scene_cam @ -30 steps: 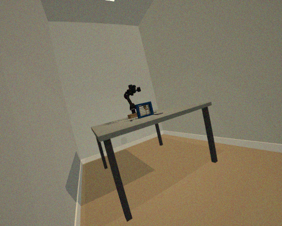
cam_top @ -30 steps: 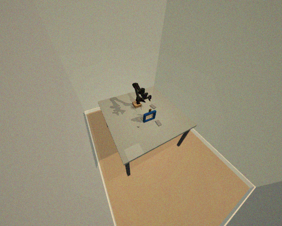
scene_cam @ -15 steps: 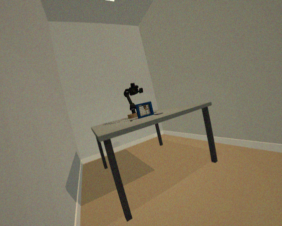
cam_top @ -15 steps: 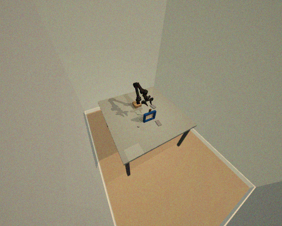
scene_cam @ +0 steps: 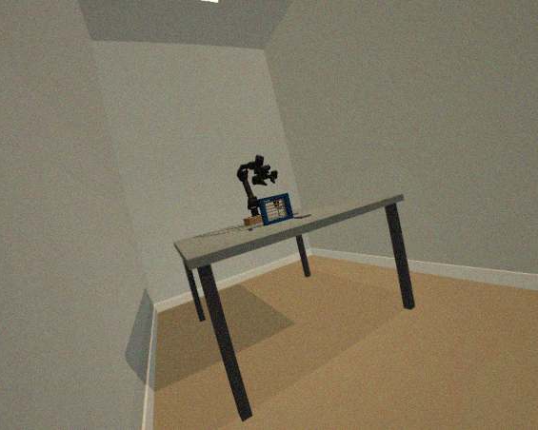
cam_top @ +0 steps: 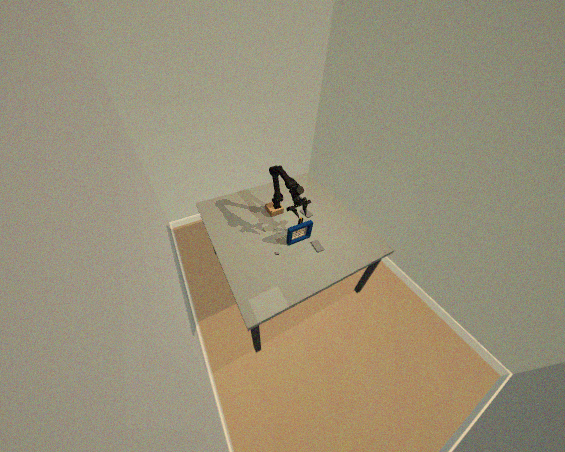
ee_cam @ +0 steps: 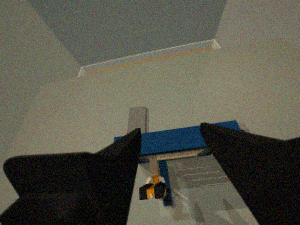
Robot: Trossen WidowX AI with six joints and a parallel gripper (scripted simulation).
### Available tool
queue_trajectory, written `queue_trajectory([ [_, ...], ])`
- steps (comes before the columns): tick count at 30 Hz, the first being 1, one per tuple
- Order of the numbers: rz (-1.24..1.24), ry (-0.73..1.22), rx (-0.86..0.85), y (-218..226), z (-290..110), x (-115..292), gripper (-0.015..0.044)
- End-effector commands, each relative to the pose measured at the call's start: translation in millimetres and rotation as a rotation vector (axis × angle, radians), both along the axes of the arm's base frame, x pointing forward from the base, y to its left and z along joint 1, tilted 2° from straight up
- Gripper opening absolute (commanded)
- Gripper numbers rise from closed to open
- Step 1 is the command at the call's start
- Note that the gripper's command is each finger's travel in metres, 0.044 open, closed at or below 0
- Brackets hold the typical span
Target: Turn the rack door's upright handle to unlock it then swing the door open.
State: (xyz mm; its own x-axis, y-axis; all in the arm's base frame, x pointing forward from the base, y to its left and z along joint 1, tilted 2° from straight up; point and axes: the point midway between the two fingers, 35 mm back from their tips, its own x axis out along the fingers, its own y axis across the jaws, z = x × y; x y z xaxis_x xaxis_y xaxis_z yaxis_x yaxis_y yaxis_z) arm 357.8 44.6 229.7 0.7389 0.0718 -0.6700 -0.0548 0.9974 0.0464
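Gripper fingers stand apart with nothing grasped between them, at the end of the black arm. Below the fingertips is the blue rack frame, standing upright on the grey table. The door's handle, black and orange, is on the gripper's side of the frame, lower than the fingertips and apart from them. In the wrist view it shows between the two fingers, nearer the one at picture left. I cannot tell how far the handle is turned, nor exactly how the door sits against the frame.

Beyond the frame from the gripper, a flat grey slab lies on the table, with a small dark piece well apart from it. Farther out lies a pale sheet. Back from the gripper, toward the arm's foot, is a wooden block.
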Motion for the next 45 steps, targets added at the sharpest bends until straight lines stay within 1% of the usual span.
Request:
queue_trajectory([
  [1, 0.007, 0.109, -0.006, 7, -11, 0, 0.0283],
  [13, 0.027, 0.434, -0.048, 22, -40, -13, 0.0283],
  [26, 0.035, 0.775, -0.118, 33, -56, -37, 0.0283],
  [32, 0.035, 0.792, -0.122, 34, -58, -38, 0.0283],
  [45, 0.035, 0.792, -0.122, 34, -78, -35, 0.0283],
])
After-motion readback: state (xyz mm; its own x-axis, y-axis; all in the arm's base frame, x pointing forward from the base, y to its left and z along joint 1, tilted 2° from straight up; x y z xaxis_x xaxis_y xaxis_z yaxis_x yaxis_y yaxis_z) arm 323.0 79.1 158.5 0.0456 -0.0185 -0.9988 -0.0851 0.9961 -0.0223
